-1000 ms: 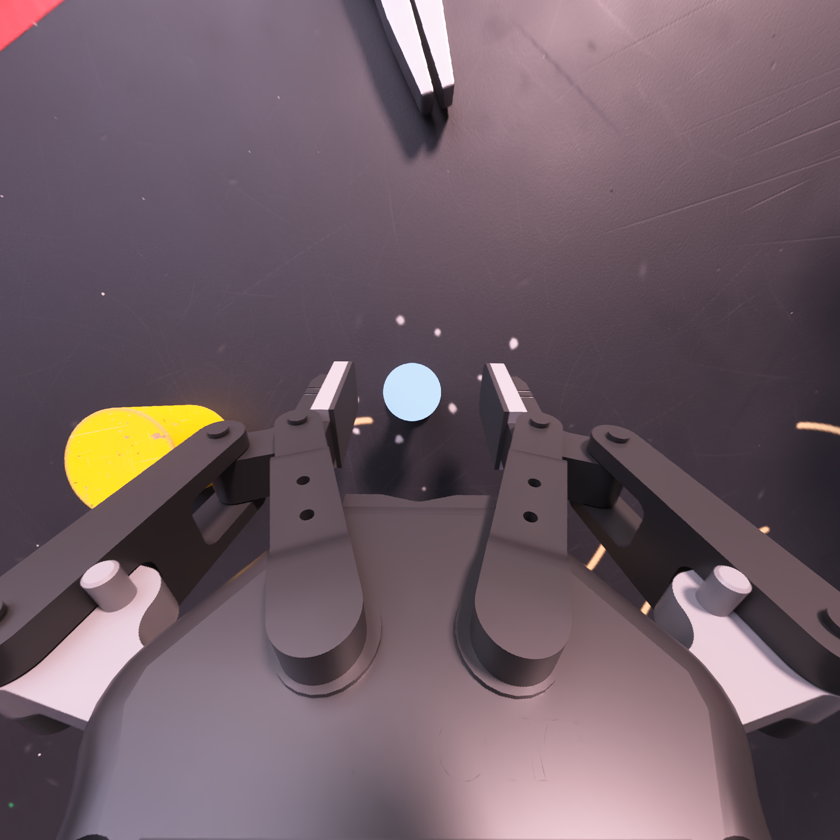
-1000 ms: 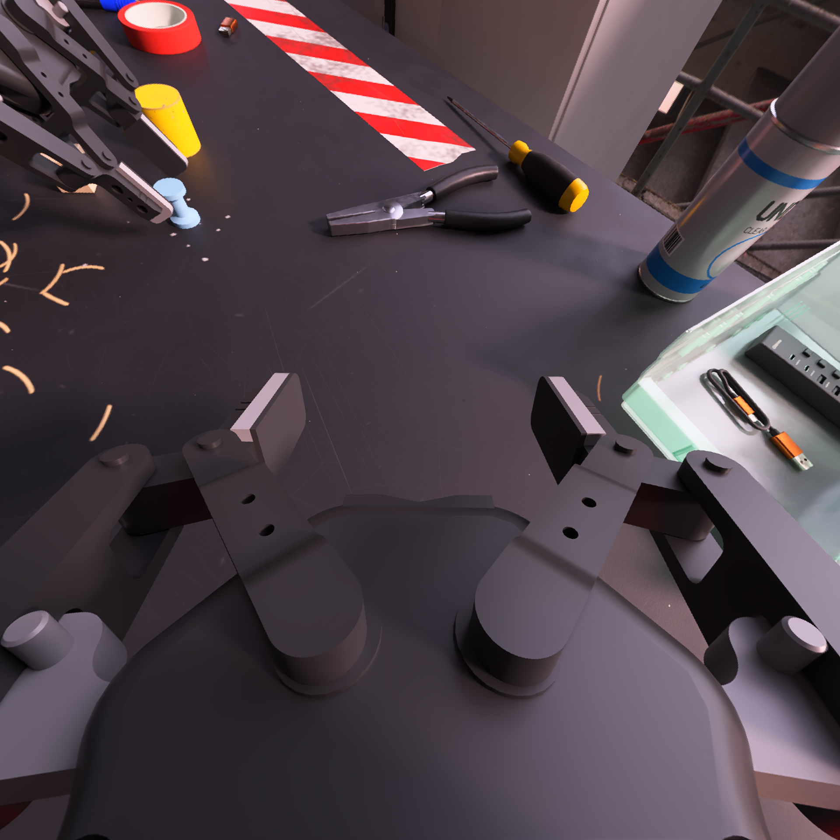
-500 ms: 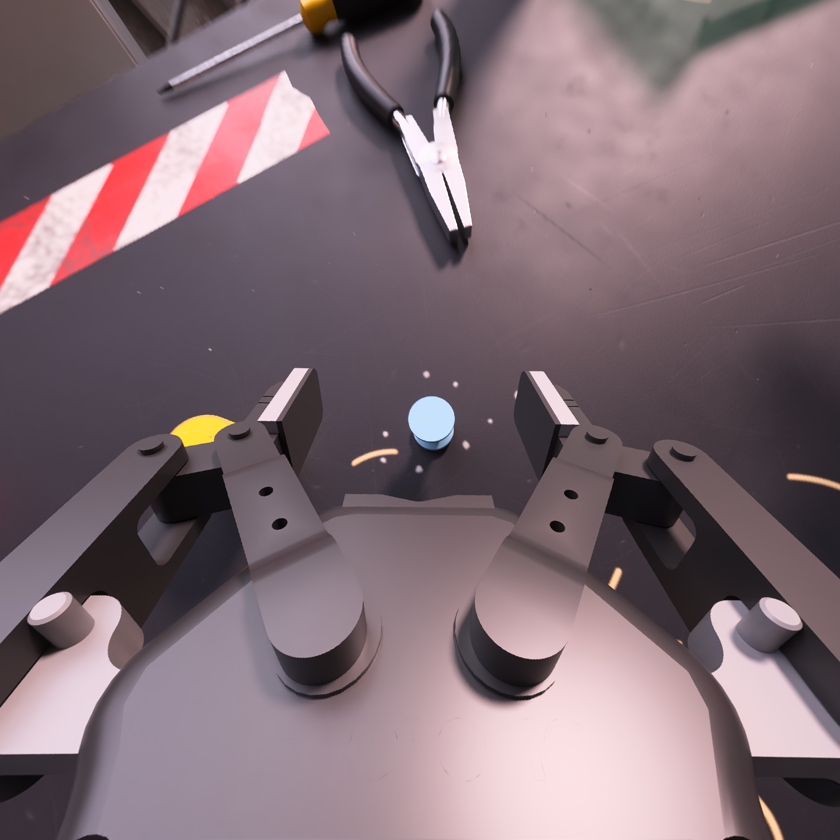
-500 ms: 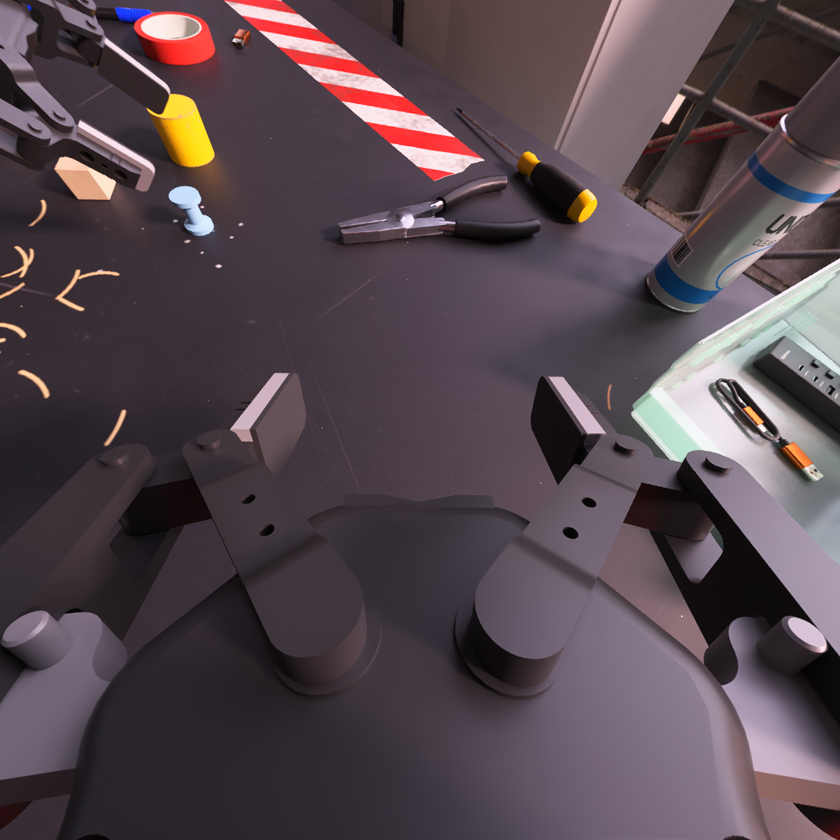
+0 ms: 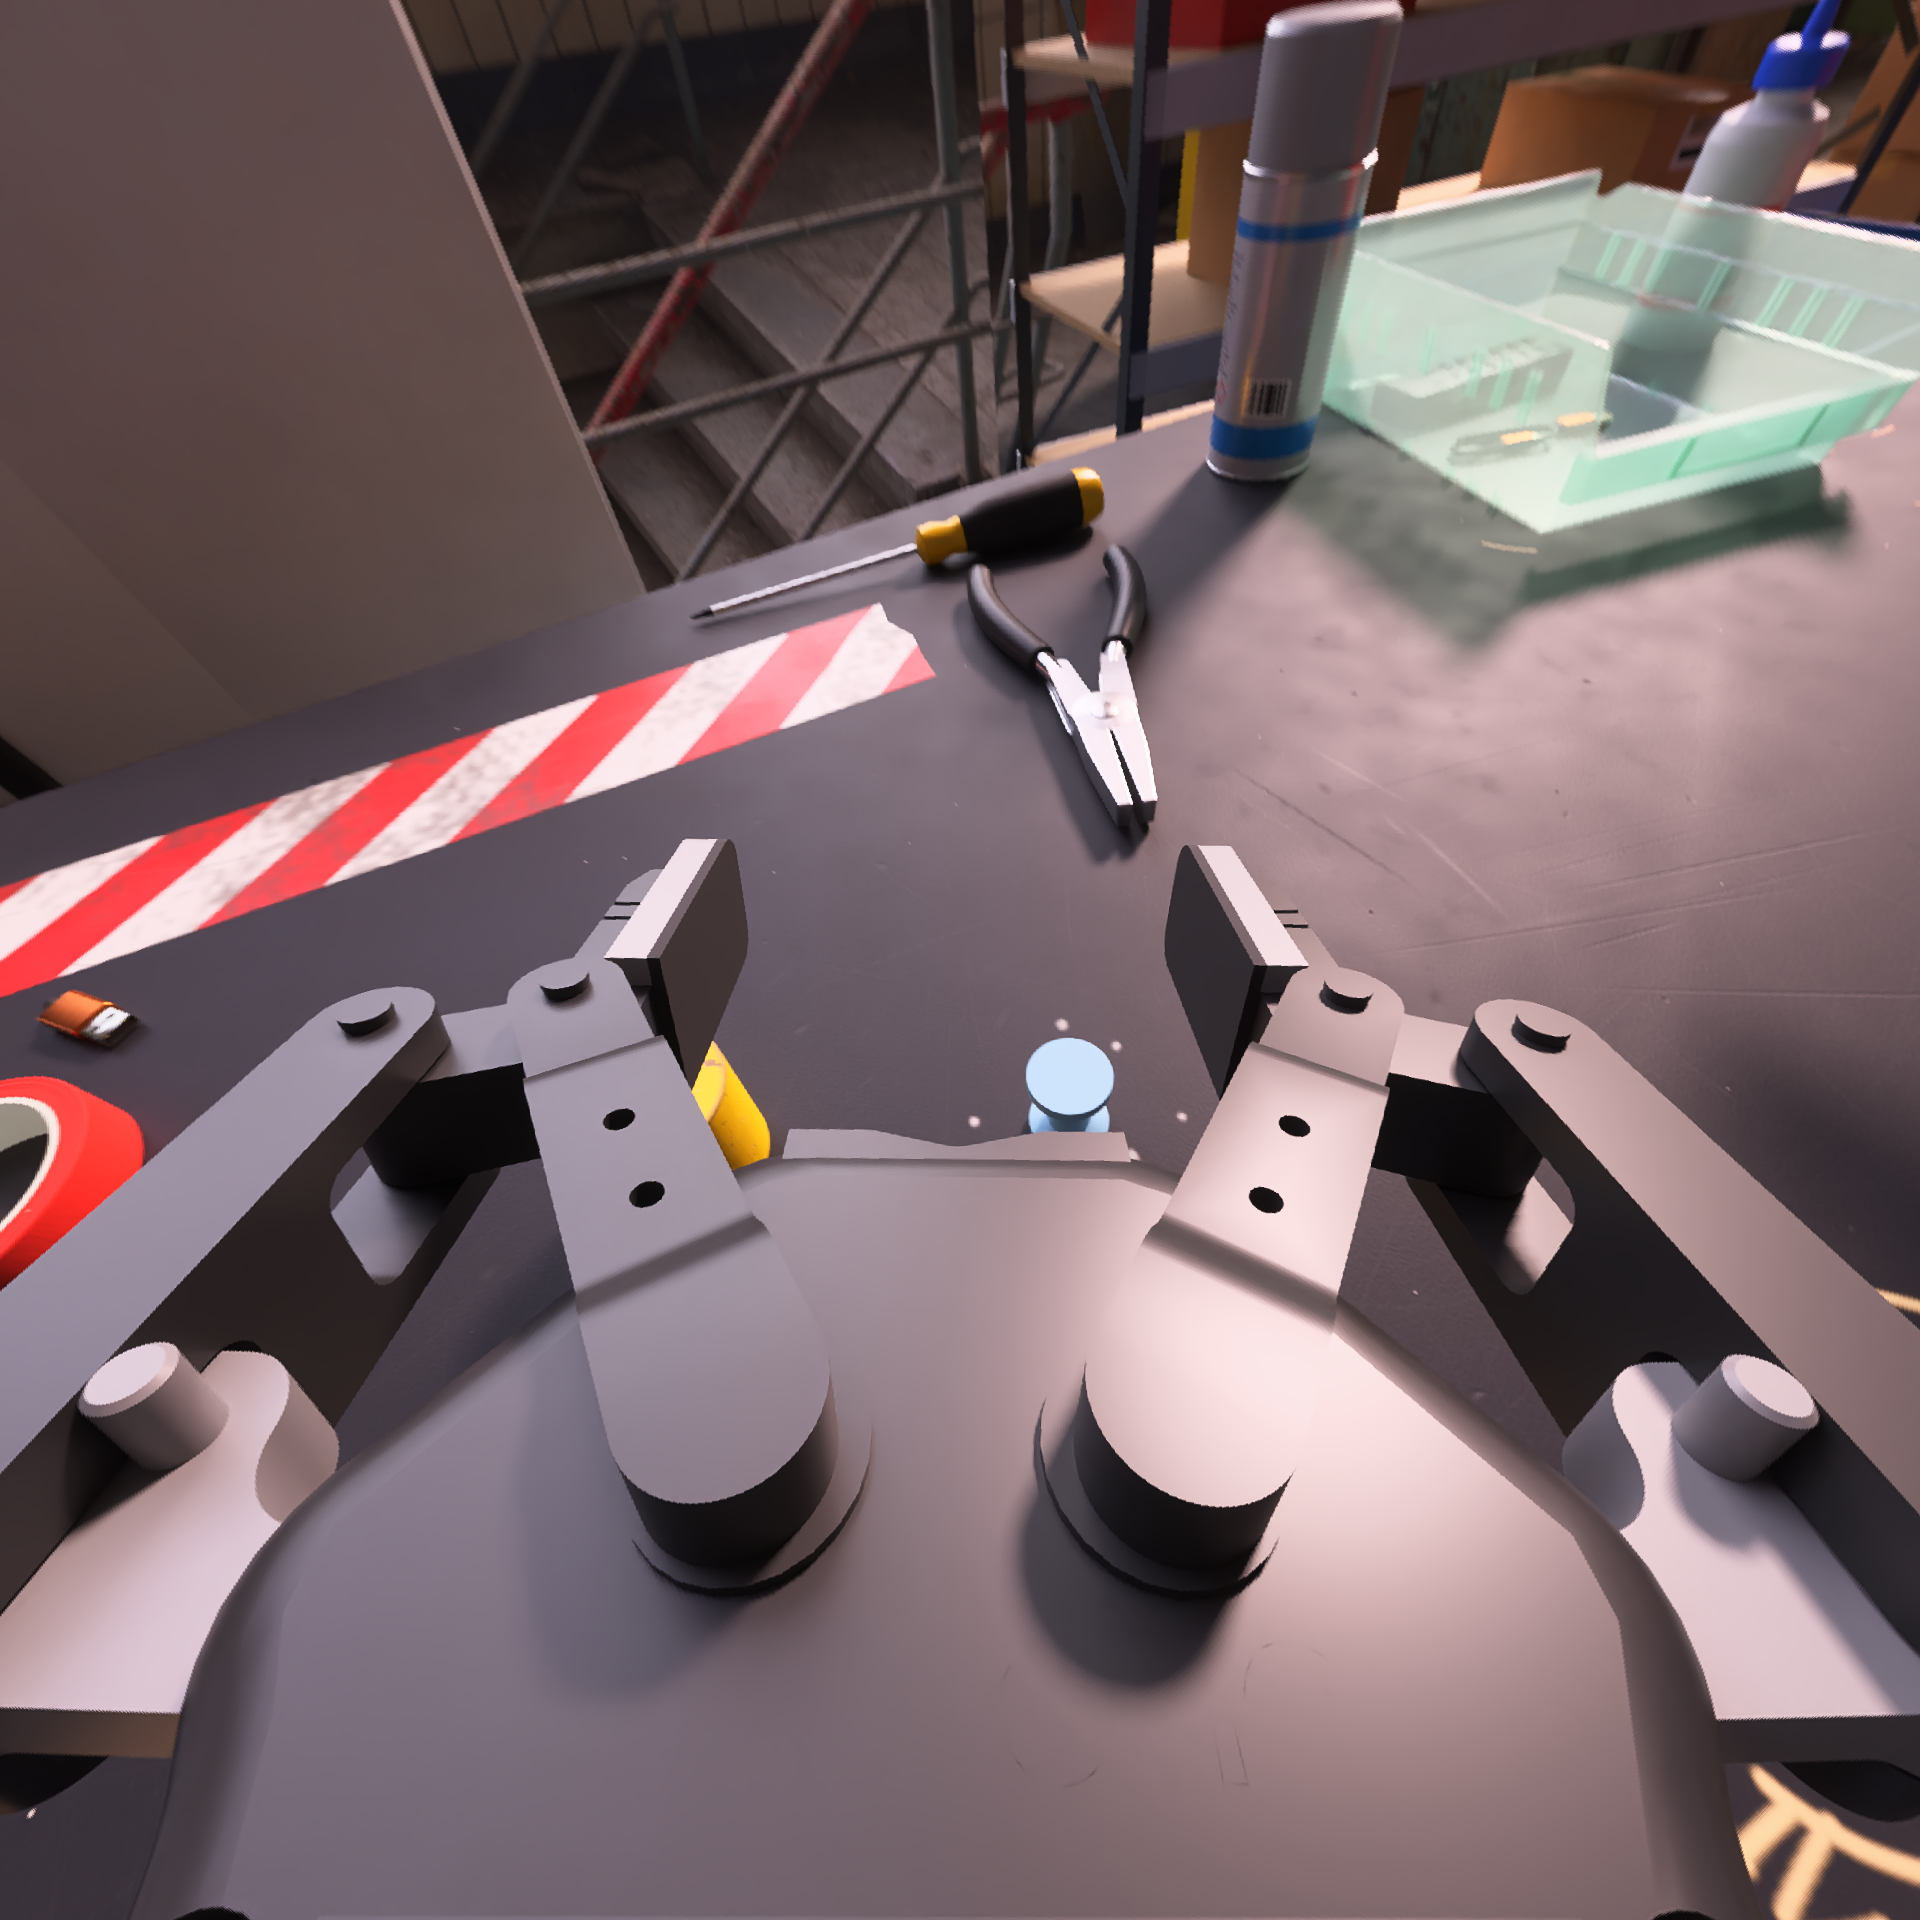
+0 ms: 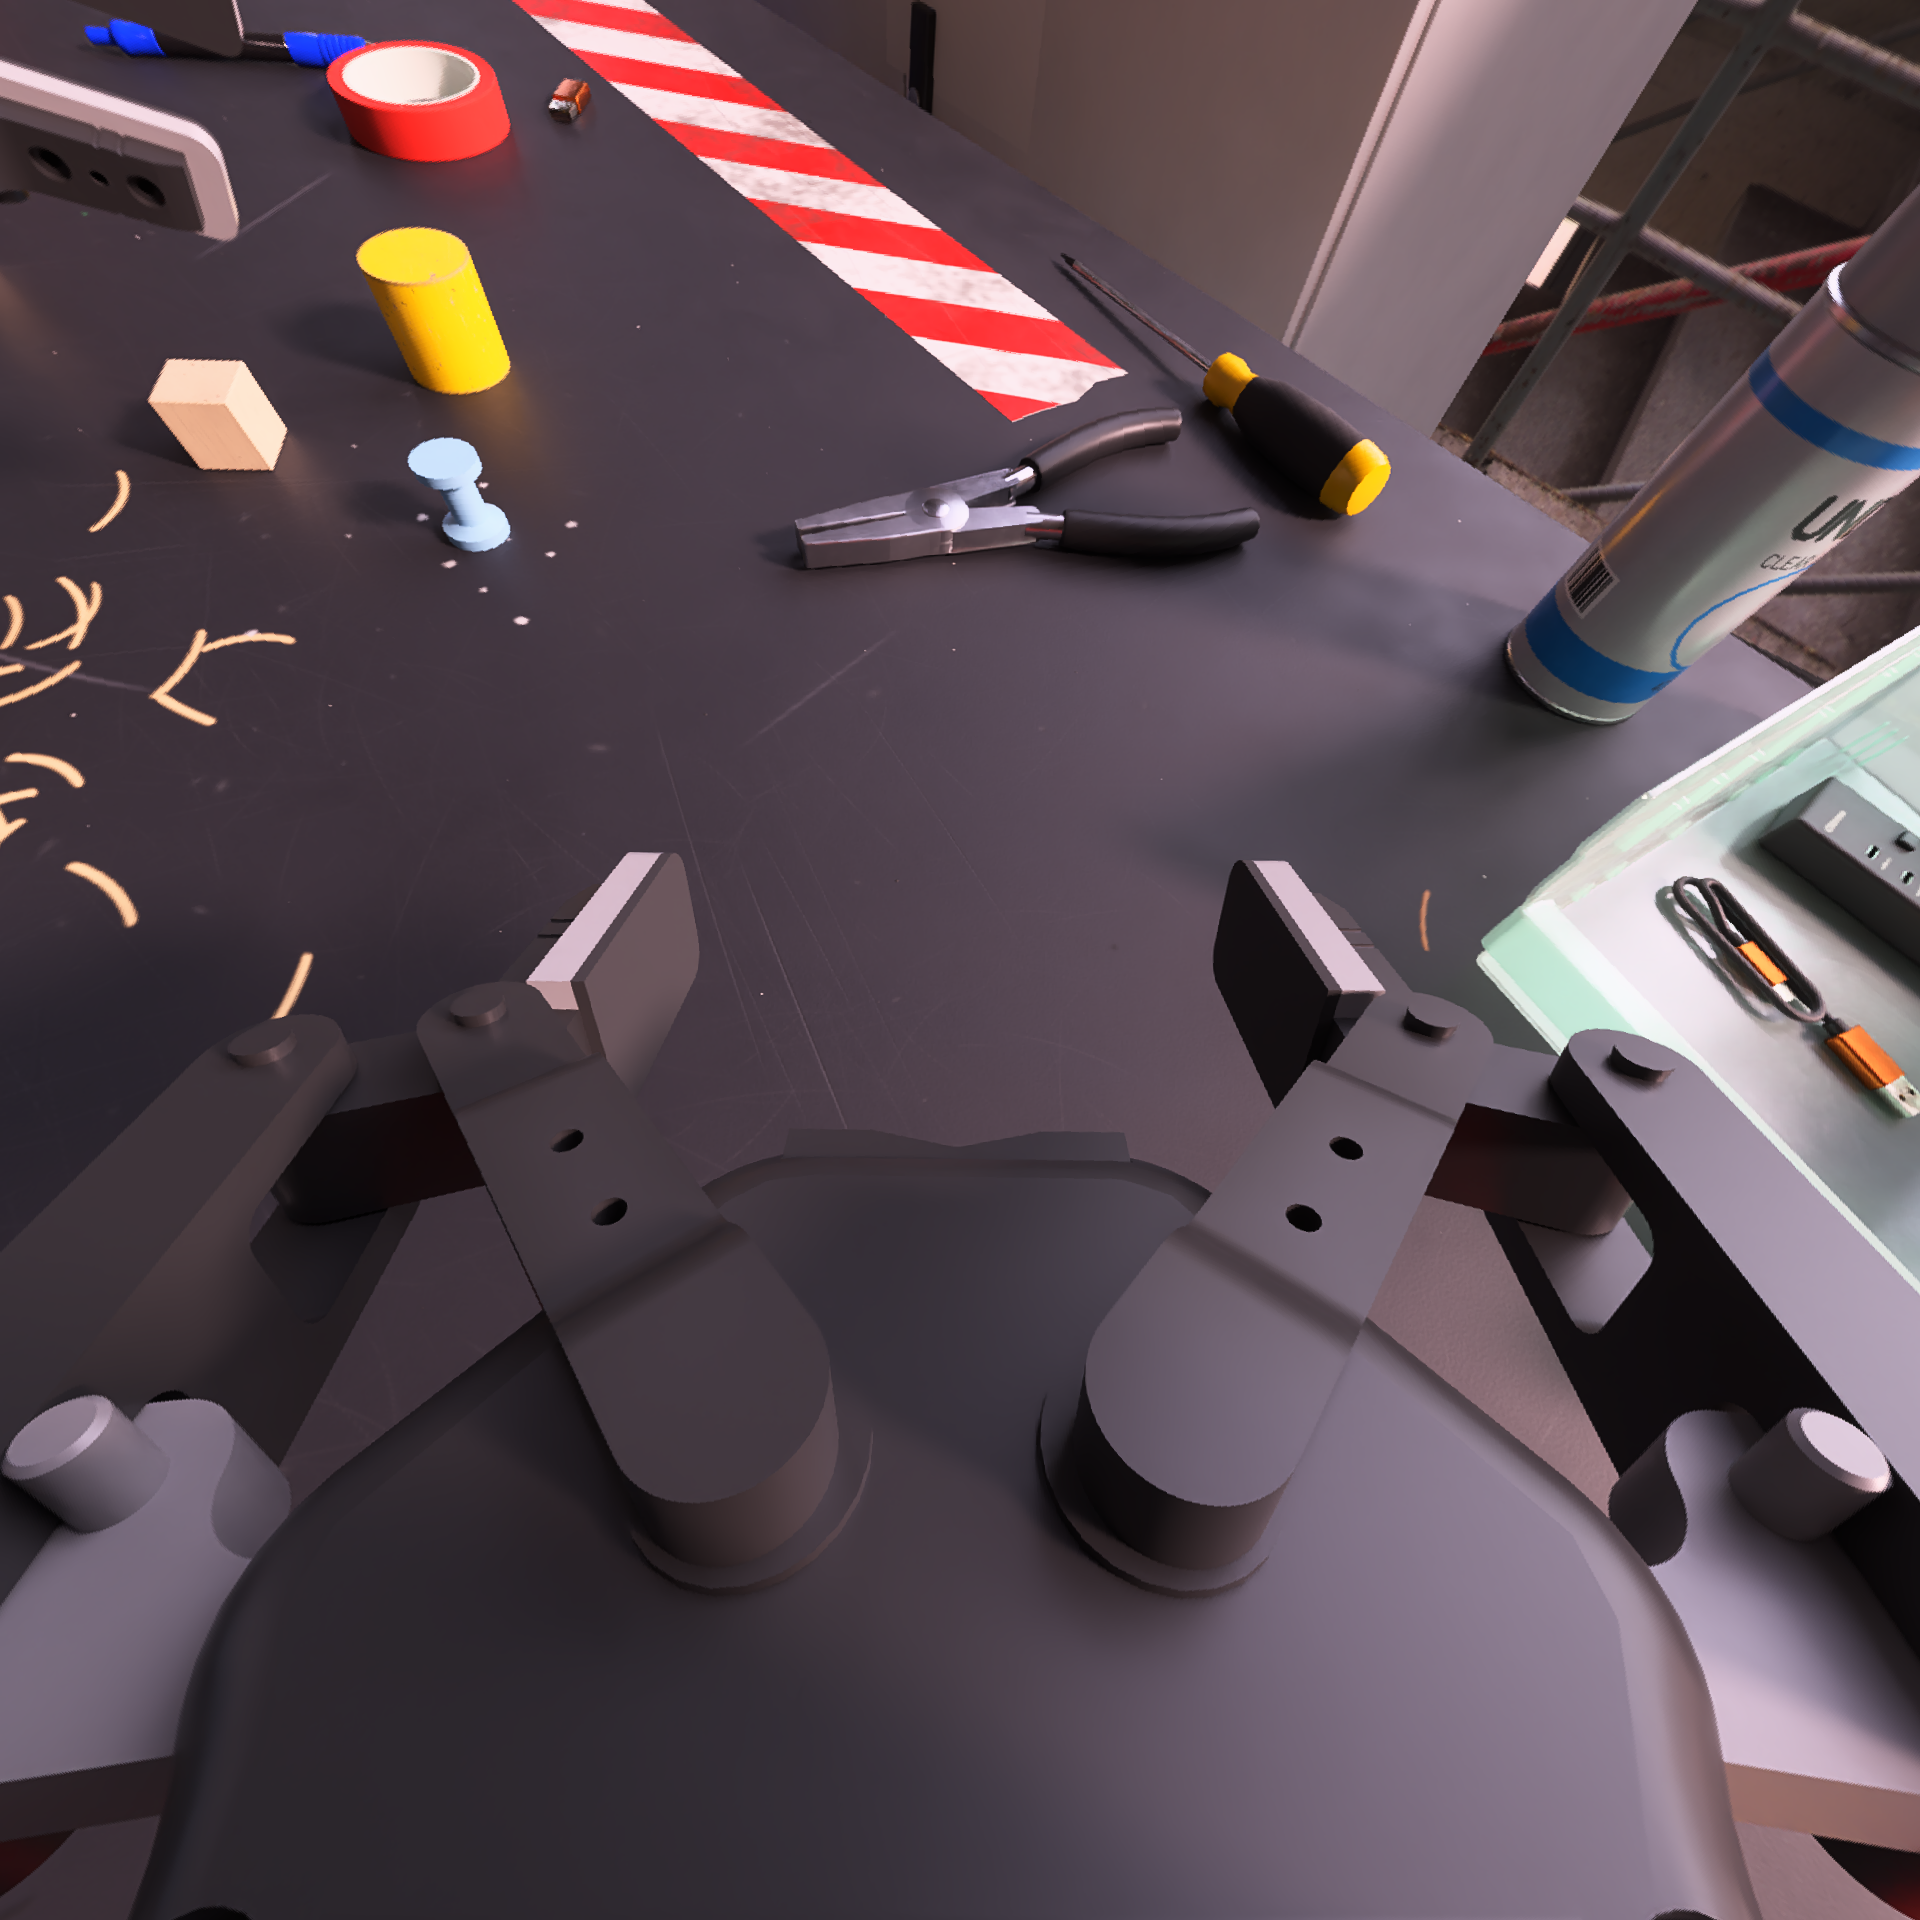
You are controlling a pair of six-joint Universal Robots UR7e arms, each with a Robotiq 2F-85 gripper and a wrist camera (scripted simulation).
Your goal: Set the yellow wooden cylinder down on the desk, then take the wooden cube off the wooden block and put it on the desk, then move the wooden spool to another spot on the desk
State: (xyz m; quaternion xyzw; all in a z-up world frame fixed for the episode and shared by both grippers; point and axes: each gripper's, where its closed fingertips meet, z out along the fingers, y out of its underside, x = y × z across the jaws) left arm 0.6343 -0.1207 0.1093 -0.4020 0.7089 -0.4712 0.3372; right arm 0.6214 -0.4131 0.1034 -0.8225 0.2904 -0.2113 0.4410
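The light blue spool [image 6: 458,496] stands upright on the dark desk [image 6: 935,748], also low between my left fingers in the left wrist view [image 5: 1068,1086]. The yellow cylinder [image 6: 434,310] stands upright on the desk behind it, partly hidden by my left finger in the left wrist view [image 5: 732,1117]. The pale wooden cube [image 6: 218,414] lies on the desk left of the spool. My left gripper [image 5: 956,935] is open and empty, raised above the spool. My right gripper [image 6: 956,956] is open and empty over bare desk, far from them. No wooden block shows.
Pliers [image 6: 1023,514] and a screwdriver [image 6: 1288,436] lie right of the spool. A red tape roll [image 6: 421,104], a red-white striped strip [image 6: 831,208], a spray can [image 6: 1725,520] and a green tray [image 5: 1621,353] with a cable [image 6: 1787,997] ring the desk. Wood shavings [image 6: 62,644] lie at left.
My left gripper has risen and tilted back from the spool, opening wider; the spool stays on the desk. The right gripper has moved slightly.
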